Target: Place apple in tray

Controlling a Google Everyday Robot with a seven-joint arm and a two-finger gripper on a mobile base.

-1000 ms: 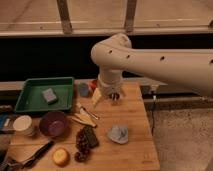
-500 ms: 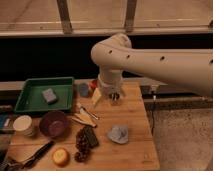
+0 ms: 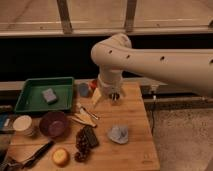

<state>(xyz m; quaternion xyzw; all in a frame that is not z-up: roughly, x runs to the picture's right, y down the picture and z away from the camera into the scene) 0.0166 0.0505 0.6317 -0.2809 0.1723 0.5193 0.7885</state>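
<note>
Over the far middle of the wooden table [image 3: 135,112], I saw the gripper [image 3: 106,98] hanging from the white arm [image 3: 150,57], its fingers spread wide with nothing between them. Near the front edge the apple [image 3: 60,156] lay on the boards, just beside the dark grape bunch [image 3: 81,143] and in front of the purple bowl [image 3: 54,124]. At the back left sat the green tray [image 3: 31,86], well apart from the apple, holding a grey sponge [image 3: 49,95].
</note>
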